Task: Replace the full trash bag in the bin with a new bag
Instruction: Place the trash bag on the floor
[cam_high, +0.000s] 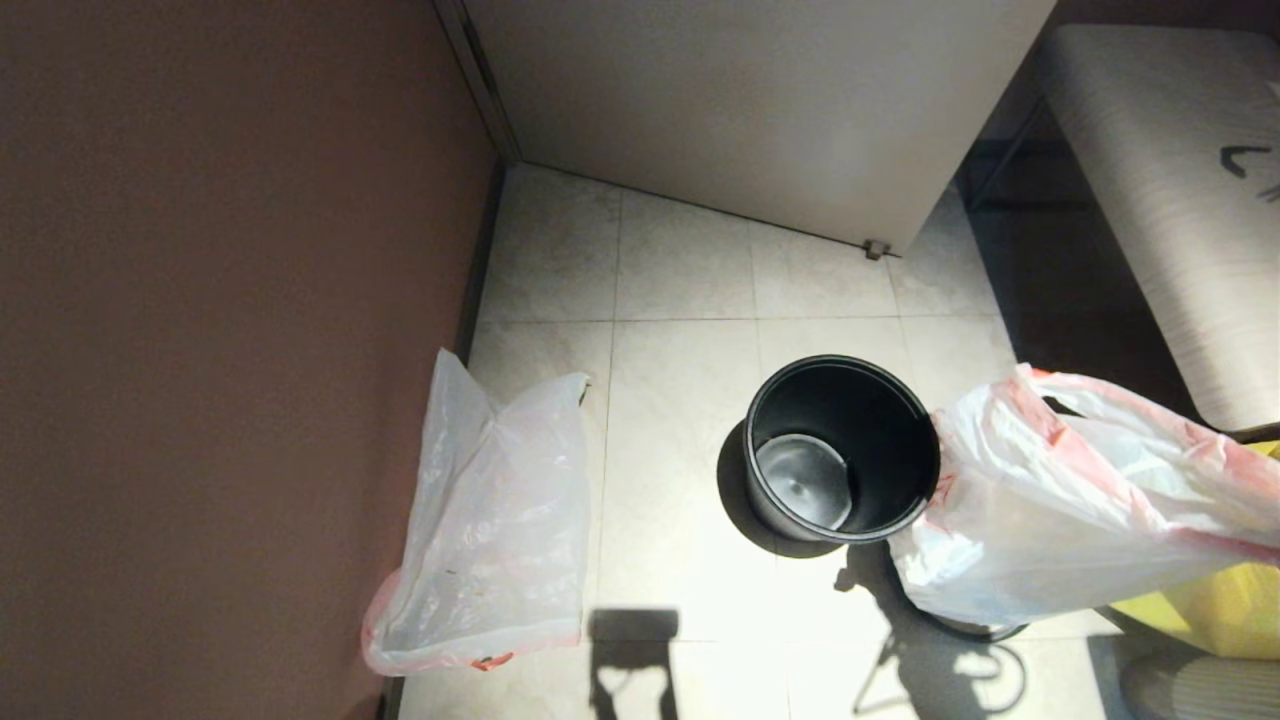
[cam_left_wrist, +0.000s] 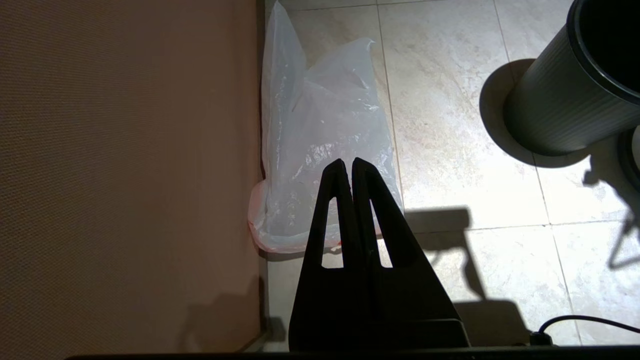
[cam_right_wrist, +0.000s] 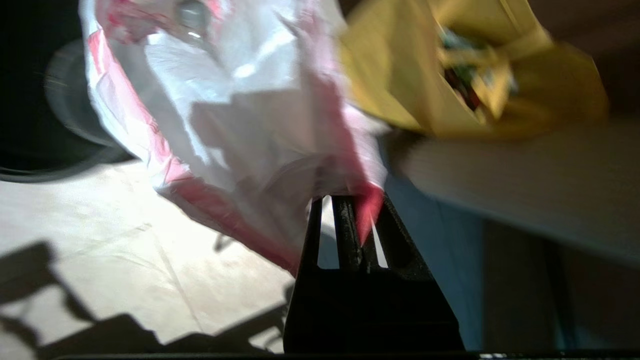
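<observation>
The bin (cam_high: 842, 448) stands bare on the floor tiles (cam_high: 680, 280), a pink-trimmed white bag (cam_high: 1060, 500) against its right side, a limp clear bag (cam_high: 490, 530) left of it by the wall. Left wrist view: the left gripper (cam_left_wrist: 348, 165), closed and empty, hangs over that clear bag. Right wrist view: the right gripper (cam_right_wrist: 352, 202) pinches the white bag's edge, with a yellow bag (cam_right_wrist: 450, 70) beyond.

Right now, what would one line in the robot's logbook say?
right gripper: shut on white bag, beside bin | bin: unlined | left gripper: shut, idle | other white bag: by wall

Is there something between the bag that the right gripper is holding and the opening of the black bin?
Nothing visible. The right gripper is shut on the white bag, which hangs beside the bin and overlaps its rim. The bin's mouth is open and unlined. Another white bag lies apart, by the wall.
</observation>
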